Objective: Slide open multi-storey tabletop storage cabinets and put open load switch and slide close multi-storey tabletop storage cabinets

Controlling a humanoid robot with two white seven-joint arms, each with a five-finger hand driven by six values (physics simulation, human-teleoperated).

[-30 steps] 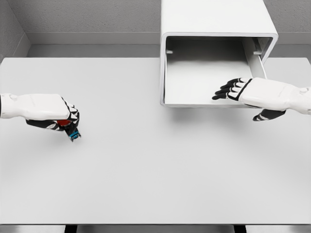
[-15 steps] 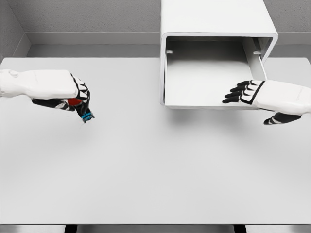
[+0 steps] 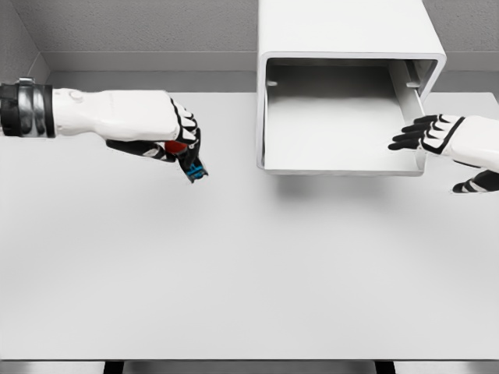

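A white storage cabinet stands at the back of the table, right of the middle, with its drawer slid out and nothing showing inside. My left hand hovers above the table left of the drawer, shut on the load switch, a small part with a red body and a blue-black end poking out below the fingers. At the drawer's right front corner my right hand is held flat with fingers extended, its fingertips over the drawer's right edge.
The white table spreads wide in front of the cabinet. A grey wall closes off the back, and the table's front edge runs along the bottom of the view.
My left hand has carried the load switch up and to the right, toward the open drawer. My right hand has drawn back to the right, off the drawer's inside to its right edge.
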